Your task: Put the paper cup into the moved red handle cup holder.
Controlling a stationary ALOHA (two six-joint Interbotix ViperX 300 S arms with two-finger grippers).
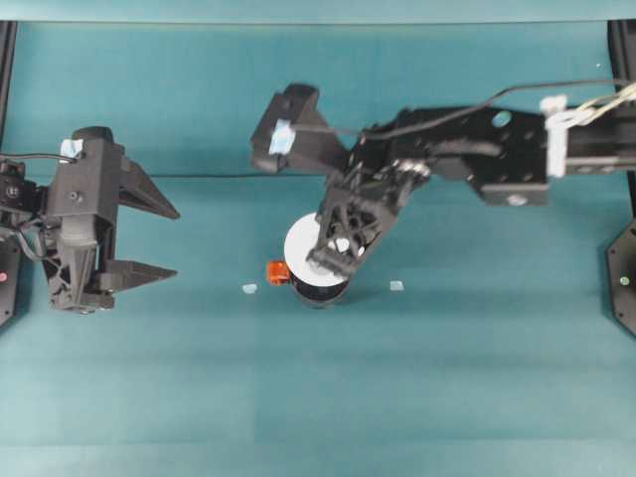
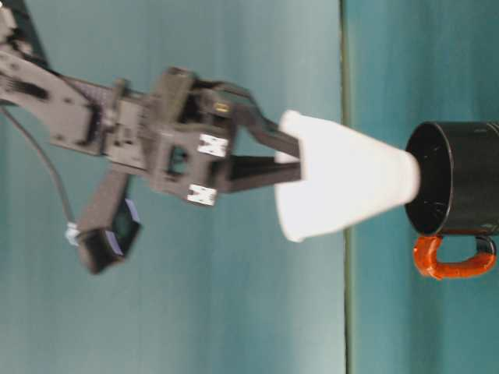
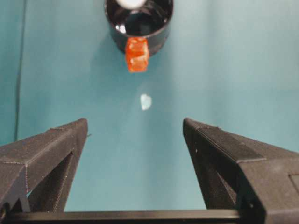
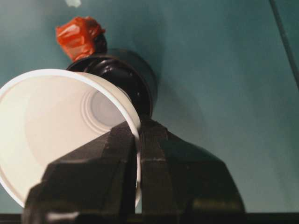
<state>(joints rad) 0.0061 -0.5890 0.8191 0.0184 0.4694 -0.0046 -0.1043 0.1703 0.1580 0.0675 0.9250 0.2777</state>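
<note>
White paper cup (image 2: 343, 185) pinched by right gripper (image 2: 290, 160).

one paper cup (image 1: 303, 241), one red handle cup holder (image 1: 316, 288), two tape scraps (image 1: 249, 289), two arms (image 1: 467, 149).

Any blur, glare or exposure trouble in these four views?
Overhead: the paper cup is blown out to flat white. Table-level: soft overall, lying on its side. Left wrist: the left hand looms blurred up close; glare spot on the red handle cup holder. Right wrist: the right hand is dark, detail lost.
</note>
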